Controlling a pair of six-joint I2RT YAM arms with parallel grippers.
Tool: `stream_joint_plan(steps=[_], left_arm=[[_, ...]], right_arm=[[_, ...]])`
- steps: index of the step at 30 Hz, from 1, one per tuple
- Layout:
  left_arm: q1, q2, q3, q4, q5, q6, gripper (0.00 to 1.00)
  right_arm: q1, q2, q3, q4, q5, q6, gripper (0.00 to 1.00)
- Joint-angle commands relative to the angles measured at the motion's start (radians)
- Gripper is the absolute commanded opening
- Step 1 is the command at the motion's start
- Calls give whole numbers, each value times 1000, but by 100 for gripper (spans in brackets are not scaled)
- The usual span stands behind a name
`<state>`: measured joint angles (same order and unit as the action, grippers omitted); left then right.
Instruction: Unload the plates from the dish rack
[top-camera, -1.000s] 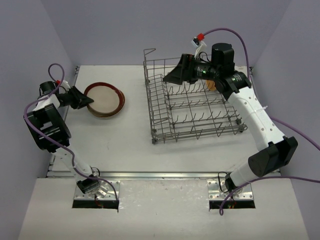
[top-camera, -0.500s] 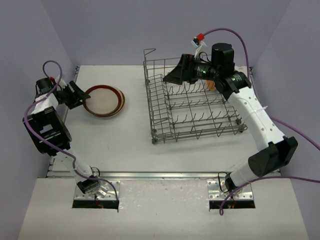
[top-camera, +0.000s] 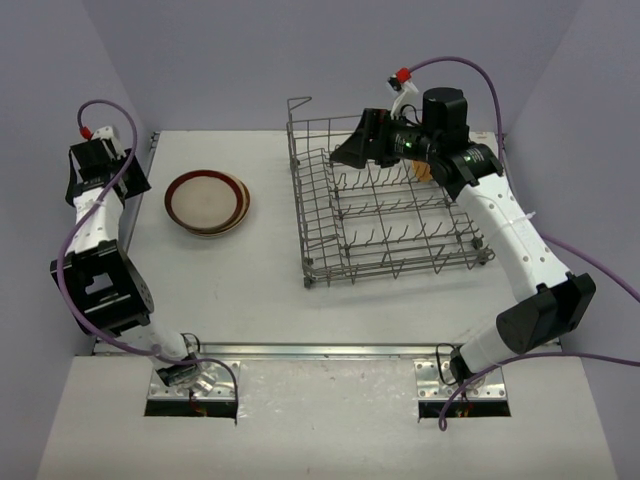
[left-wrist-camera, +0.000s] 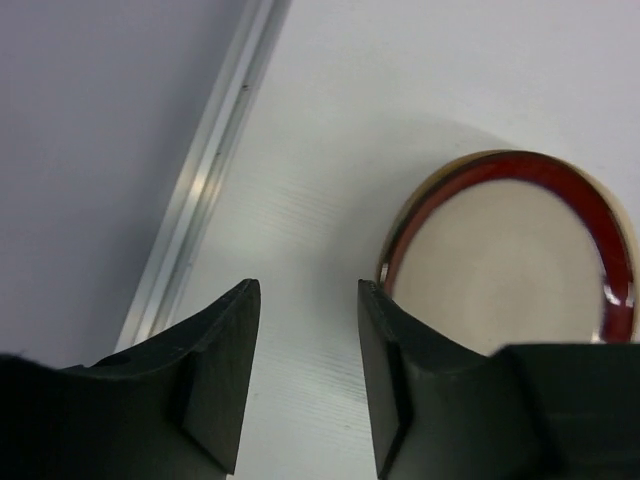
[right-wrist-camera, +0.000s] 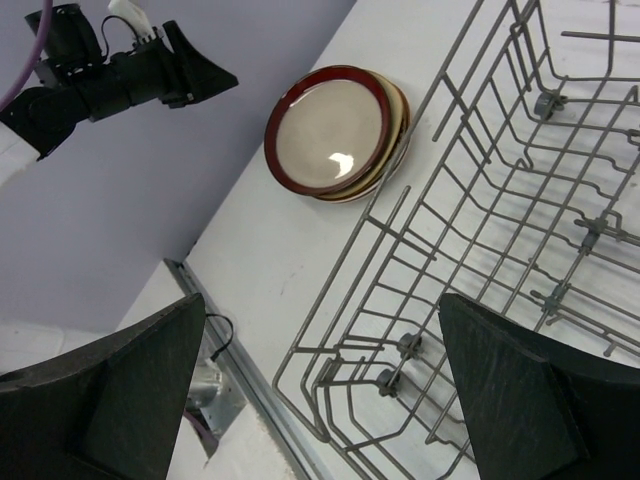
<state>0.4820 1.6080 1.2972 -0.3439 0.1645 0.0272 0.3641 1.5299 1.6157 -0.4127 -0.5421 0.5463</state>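
A stack of plates (top-camera: 208, 203) lies on the table at the left, topped by a cream dish with a dark red-brown rim; it also shows in the left wrist view (left-wrist-camera: 512, 265) and the right wrist view (right-wrist-camera: 338, 132). My left gripper (top-camera: 125, 175) (left-wrist-camera: 308, 290) is open and empty, raised to the left of the stack near the table's left rail. The grey wire dish rack (top-camera: 390, 205) (right-wrist-camera: 500, 230) stands at the right. My right gripper (top-camera: 345, 152) (right-wrist-camera: 320, 305) is wide open and empty above the rack's back left part. An orange-tan patch (top-camera: 425, 170) shows in the rack behind the right arm.
An aluminium rail (left-wrist-camera: 205, 180) runs along the table's left edge, with the purple wall beyond it. The rack's raised corner loop (top-camera: 298, 103) stands at its back left. The left gripper shows from the side in the right wrist view (right-wrist-camera: 195, 72).
My left gripper has drawn back from the plate stack to the left and risen, empty. The stack lies still. The right arm has not moved.
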Motion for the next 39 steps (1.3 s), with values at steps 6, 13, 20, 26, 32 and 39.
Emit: stream_joint_plan(steps=[6, 13, 20, 26, 32, 39], left_arm=[[-106, 113, 43, 14, -295, 81, 33], [-124, 209, 70, -43, -180, 31, 31], [-126, 240, 73, -57, -121, -4, 32], [-114, 186, 82, -50, -154, -18, 57], [-80, -67, 63, 46, 41, -59, 72], [-156, -290, 95, 24, 98, 5, 74]], right_arm=[[1, -18, 27, 8, 53, -32, 99], [0, -22, 18, 9, 59, -41, 99], [-1, -29, 11, 8, 64, -52, 99], [-1, -34, 19, 1, 163, -85, 99], [-61, -5, 75, -38, 483, -205, 99], [-172, 162, 166, -35, 783, -387, 92]])
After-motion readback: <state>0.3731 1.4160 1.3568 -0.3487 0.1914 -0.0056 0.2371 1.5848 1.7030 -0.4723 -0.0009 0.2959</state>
